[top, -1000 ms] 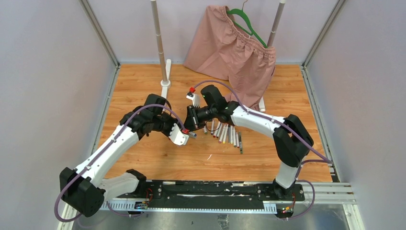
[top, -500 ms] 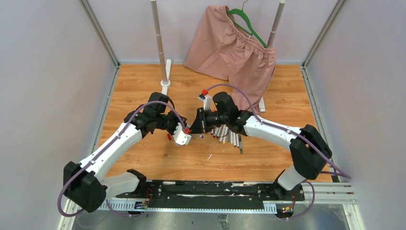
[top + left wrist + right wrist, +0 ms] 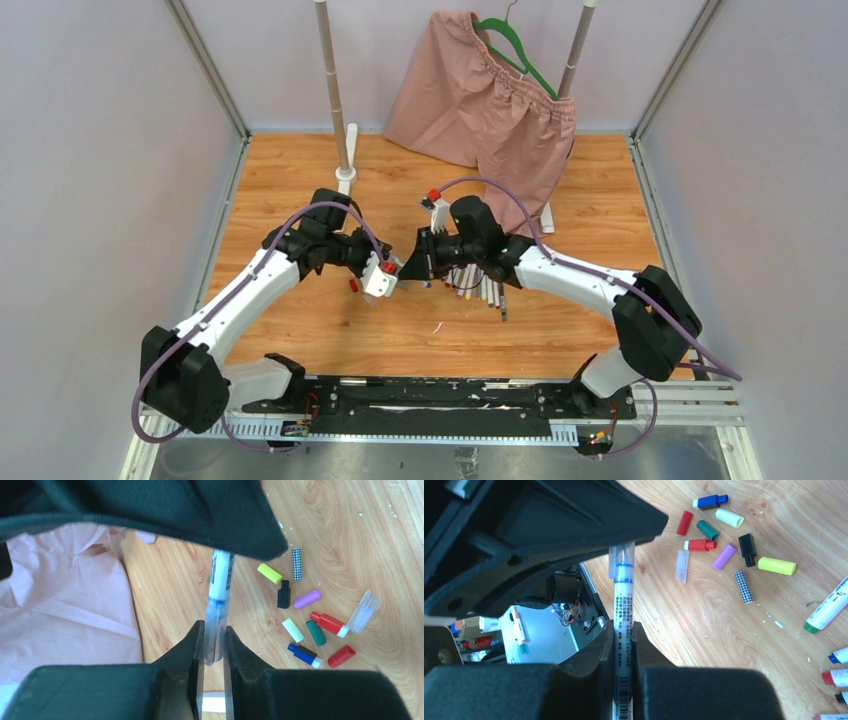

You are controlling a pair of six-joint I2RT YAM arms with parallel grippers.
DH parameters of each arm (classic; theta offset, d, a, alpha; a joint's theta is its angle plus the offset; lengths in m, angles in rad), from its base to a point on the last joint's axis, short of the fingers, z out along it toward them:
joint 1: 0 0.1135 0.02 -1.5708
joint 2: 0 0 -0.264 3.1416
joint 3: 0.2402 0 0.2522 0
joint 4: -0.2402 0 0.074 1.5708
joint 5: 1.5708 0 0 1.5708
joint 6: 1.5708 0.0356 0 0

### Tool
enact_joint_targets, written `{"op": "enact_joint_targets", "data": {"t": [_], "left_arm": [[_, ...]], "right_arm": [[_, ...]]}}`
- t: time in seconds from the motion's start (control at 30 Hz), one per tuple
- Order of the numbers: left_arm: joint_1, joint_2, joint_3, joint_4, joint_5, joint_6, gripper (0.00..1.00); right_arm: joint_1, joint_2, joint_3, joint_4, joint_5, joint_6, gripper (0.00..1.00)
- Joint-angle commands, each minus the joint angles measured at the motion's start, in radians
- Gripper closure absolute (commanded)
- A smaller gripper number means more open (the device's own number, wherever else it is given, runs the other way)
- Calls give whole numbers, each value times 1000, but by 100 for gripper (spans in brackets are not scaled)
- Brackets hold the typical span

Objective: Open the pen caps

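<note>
Left wrist: my left fingers [image 3: 191, 647] are clamped on the clear plastic cap [image 3: 214, 630] of a thin white marker pen [image 3: 223, 572], above the wooden desk [image 3: 340, 525].
Right wrist: my right fingers [image 3: 601, 652] squeeze that pen's printed barrel; small loose coloured caps [image 3: 777, 565] lie scattered below.
Top: pen bridged between my two grips, mid-desk; a row of other pens [image 3: 485, 287] lies just beside.
Feel: light, stiff, slick, I reckon; cap likely snug, so grip cap sides, barrel well back, pull straight apart.
</note>
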Motion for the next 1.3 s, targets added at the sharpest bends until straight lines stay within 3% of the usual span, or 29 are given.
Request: {"op": "enact_joint_targets", "data": {"t": [0.0,0.2,0.33,0.47,0.53,0.57,0.6,0.8,1.13,1.27], "left_arm": [[193,34,11,93,-552,-23,92],[245,52,28,96,-543,-25,89],[285,62,45,81,-520,-32,99],[277,-2,76,-18,-373,-99,99],[253,-66,77,-89,-282,-128,83],[236,-100,69,-114,-242,-140,68],[219,-139,56,-128,-203,-149,59],[77,-333,-75,-133,-77,-166,19],[-47,-260,-38,-132,-155,-195,21],[-54,-227,-13,-132,-169,-193,32]], "right_arm": [[1,-105,-85,-360,-206,-50,100],[1,-120,-106,-377,-206,-60,100],[1,-129,-108,-390,-201,-68,100],[1,-74,-27,-382,-197,-75,100],[1,-42,18,-381,-185,-83,100],[1,-25,40,-381,-184,-86,100],[1,-6,64,-378,-188,-85,100],[7,94,193,-325,-209,-53,100],[34,207,333,-255,-261,18,100],[39,224,370,-249,-268,29,100]]}}
